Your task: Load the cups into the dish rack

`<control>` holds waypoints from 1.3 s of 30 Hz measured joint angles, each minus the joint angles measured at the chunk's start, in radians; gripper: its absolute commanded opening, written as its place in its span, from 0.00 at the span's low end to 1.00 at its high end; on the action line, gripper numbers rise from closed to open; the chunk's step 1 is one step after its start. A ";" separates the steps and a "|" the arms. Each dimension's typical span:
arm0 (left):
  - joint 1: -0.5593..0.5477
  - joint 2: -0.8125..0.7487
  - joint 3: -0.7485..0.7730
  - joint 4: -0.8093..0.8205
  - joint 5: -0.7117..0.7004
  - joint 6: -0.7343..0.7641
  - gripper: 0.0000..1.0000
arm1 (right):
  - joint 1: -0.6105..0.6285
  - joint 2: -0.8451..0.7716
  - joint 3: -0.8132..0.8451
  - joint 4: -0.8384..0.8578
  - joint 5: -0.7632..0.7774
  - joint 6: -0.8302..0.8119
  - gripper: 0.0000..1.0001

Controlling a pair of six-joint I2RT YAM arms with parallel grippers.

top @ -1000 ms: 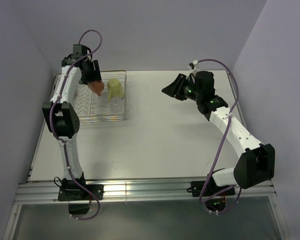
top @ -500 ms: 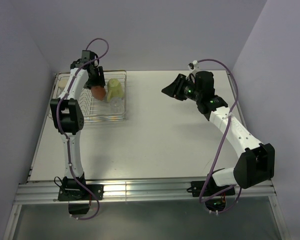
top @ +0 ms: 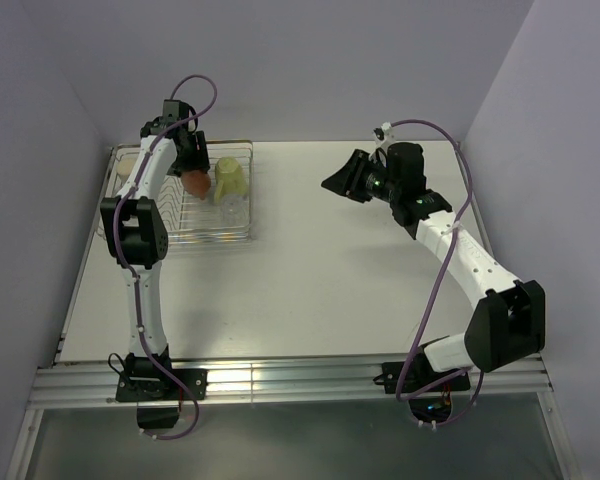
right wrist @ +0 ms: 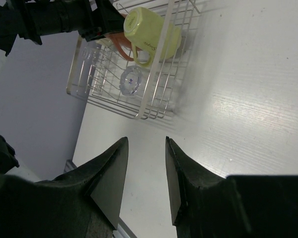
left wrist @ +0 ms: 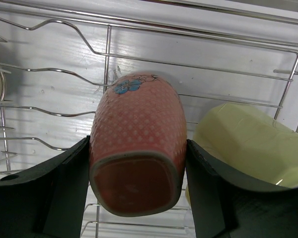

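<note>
**Task item.** The orange-salmon dimpled mug with a blue flower print point(left wrist: 136, 119) is over the silver wire dish rack point(left wrist: 198, 34), in its far half. Its flat base faces the left wrist camera and its mouth points away, down toward the wires. This orientation suits draining and lets the rim pass between the prongs. Whether the rim already touches a wire cannot be determined from either view.

**Left gripper.** The left gripper point(left wrist: 137, 151) is closed on this mug. One black finger presses each side of the body near the base, so the jaws stand wide, set by the width of the mug. Gripping near the base leaves the mouth end free to go down first.

**Neighbouring items.** The pale yellow-green handled mug point(left wrist: 243, 144) lies tilted in the rack just beside the held mug, on its right in the left wrist view. The gap between the two is narrow, so contact during lowering is judged a risk. A clear glass point(right wrist: 130, 79) lies in the rack nearer the arms.

**Right gripper.** The right gripper point(right wrist: 145, 168) hangs above the white bench point(right wrist: 248, 99), well apart from the rack. Its jaws are partly open with nothing between them. It appears to be kept clear of the left arm's working area.

**Progress.** Judged from the visible contents, loading is partly complete, and this mug is not yet released.
</note>
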 measured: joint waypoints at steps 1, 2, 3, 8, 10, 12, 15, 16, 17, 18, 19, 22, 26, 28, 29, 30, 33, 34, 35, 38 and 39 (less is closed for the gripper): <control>0.000 0.000 0.000 0.000 0.000 0.000 0.58 | 0.000 0.000 0.000 0.000 0.000 0.000 0.43; 0.000 0.000 0.000 0.000 0.000 0.000 0.62 | 0.000 0.000 0.000 0.000 0.000 0.000 0.44; 0.000 0.000 0.000 0.001 0.000 0.000 0.65 | 0.000 0.000 0.000 0.000 0.000 0.000 0.44; 0.000 0.000 0.000 0.013 0.000 -0.001 0.72 | 0.000 0.000 0.000 0.000 -0.004 0.000 0.45; 0.000 0.000 0.000 0.014 0.000 -0.003 0.74 | 0.000 0.001 0.000 0.000 -0.004 0.000 0.46; 0.000 0.000 0.000 0.015 0.002 -0.003 0.74 | 0.000 0.001 0.000 0.000 -0.004 0.000 0.46; 0.000 0.000 -0.003 0.016 0.003 -0.003 0.75 | 0.000 0.001 0.000 0.000 -0.004 0.000 0.46; 0.000 0.000 -0.003 0.016 0.004 -0.003 0.75 | 0.000 0.001 0.000 0.000 -0.004 0.000 0.46; 0.000 0.000 -0.003 0.016 0.004 -0.004 0.75 | 0.000 0.002 0.000 0.000 -0.004 0.000 0.46; 0.000 0.000 -0.003 0.016 0.005 -0.004 0.75 | 0.000 0.001 0.000 0.000 -0.004 0.000 0.46; 0.000 0.000 -0.003 0.016 0.005 -0.004 0.76 | 0.000 0.002 0.000 0.000 -0.004 0.000 0.46; 0.000 0.000 -0.004 0.017 0.005 -0.010 0.77 | 0.002 0.002 0.000 0.000 -0.004 0.000 0.47; 0.000 0.000 -0.009 0.019 0.005 -0.015 0.77 | 0.002 0.002 0.000 0.000 -0.004 0.000 0.48; 0.000 0.000 -0.012 0.021 0.005 -0.016 0.77 | 0.002 0.003 0.000 0.000 -0.005 0.000 0.48; 0.000 0.000 -0.012 0.021 0.005 -0.016 0.77 | 0.002 0.003 0.000 0.000 -0.005 0.000 0.49; 0.000 0.000 -0.012 0.021 0.005 -0.017 0.78 | 0.003 0.005 0.000 0.000 -0.005 0.000 0.49; 0.000 0.000 -0.012 0.022 0.005 -0.018 0.78 | 0.005 0.011 0.000 0.000 -0.006 -0.001 0.49; 0.000 0.000 -0.012 0.022 0.005 -0.018 0.79 | 0.006 0.012 0.000 0.000 -0.006 -0.002 0.49; 0.000 0.000 -0.012 0.022 0.005 -0.018 0.79 | 0.006 0.013 0.000 -0.001 -0.006 -0.003 0.50; 0.000 0.000 -0.013 0.023 0.005 -0.018 0.83 | 0.007 0.013 0.000 -0.001 -0.007 -0.003 0.50; 0.000 0.000 -0.014 0.025 0.006 -0.019 0.83 | 0.007 0.013 0.000 -0.001 -0.007 -0.003 0.50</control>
